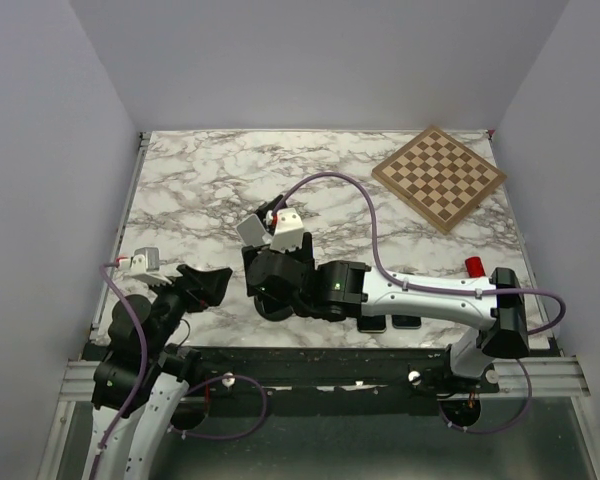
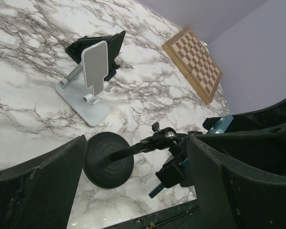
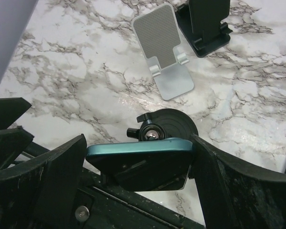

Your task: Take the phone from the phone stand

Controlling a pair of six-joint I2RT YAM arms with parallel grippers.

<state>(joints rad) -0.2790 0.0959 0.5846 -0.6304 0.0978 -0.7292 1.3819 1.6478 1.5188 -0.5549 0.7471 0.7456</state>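
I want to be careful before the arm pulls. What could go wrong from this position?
1. The right gripper is closing on the phone by its edges, and the phone sits on the round-base stand. The left gripper is open and does not hold that stand, so it may lift or tip with the phone.
2. The silver stand is just beyond; a forward swing could knock it.

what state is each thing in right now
right end effector: closing on teal phone
left end effector: open, empty
teal phone: not yet off its clamp
black round-base phone stand: upright, holding the phone
silver folding phone stand: empty
black folding phone stand: empty
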